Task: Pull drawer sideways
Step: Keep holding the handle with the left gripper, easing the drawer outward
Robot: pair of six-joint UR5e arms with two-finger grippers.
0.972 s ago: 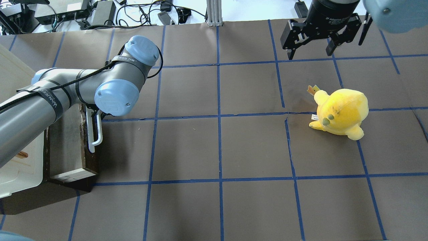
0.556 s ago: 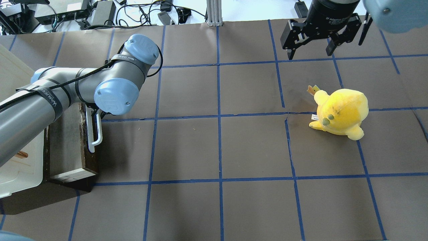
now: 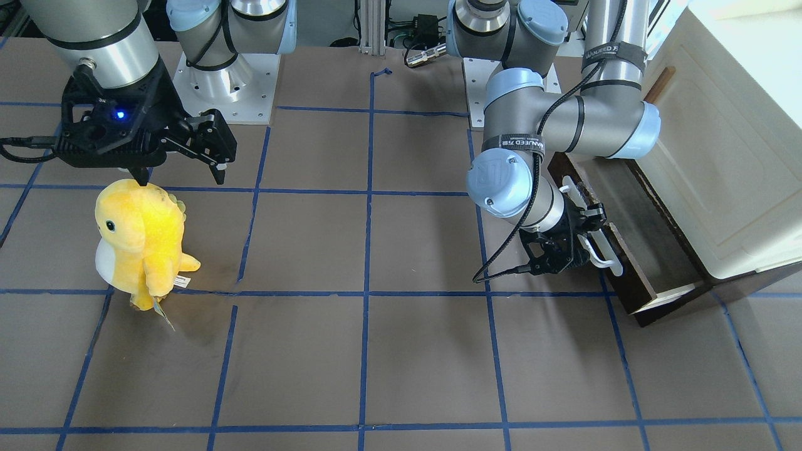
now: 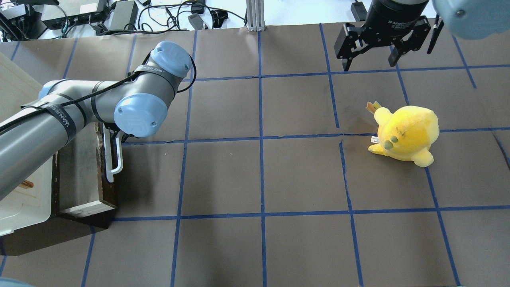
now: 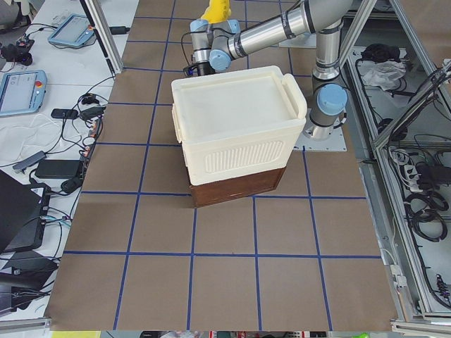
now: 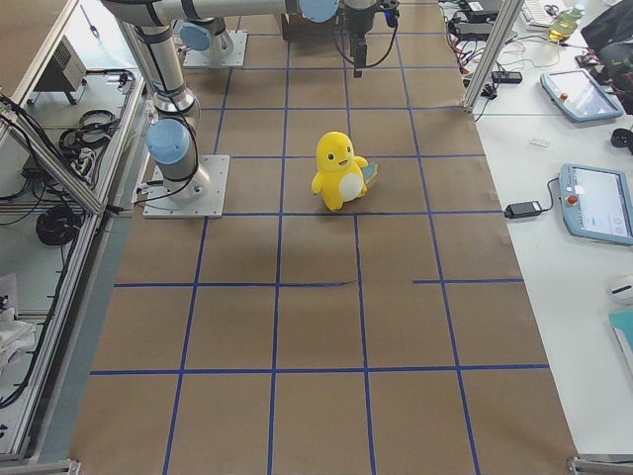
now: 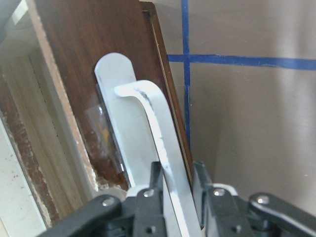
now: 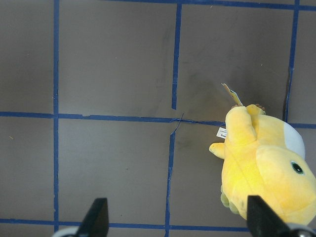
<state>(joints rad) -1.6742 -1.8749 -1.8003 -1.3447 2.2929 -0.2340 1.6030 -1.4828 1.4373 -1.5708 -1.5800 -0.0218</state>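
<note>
While clamping the left tool (image 7: 175,190) on the drawer's white bar handle (image 7: 148,143), leaving the right tool (image 8: 175,219) spread above the desk (image 4: 259,179).

The table (image 4: 295,175) is covered in brown paper marked into large squares by blue tape lines (image 4: 261,139), with one tape line torn and kinked near its middle. Along the far edge in the overhead view lies a white surface crowded with black cables and power bricks (image 4: 119,14), and an aluminium post (image 4: 255,15) rises at the middle of that edge. In the side views, aluminium frame rails (image 6: 69,158) run beside the table, handheld control tablets (image 6: 596,203) lie on a white bench (image 6: 554,168), and the light is bright and even.
</note>
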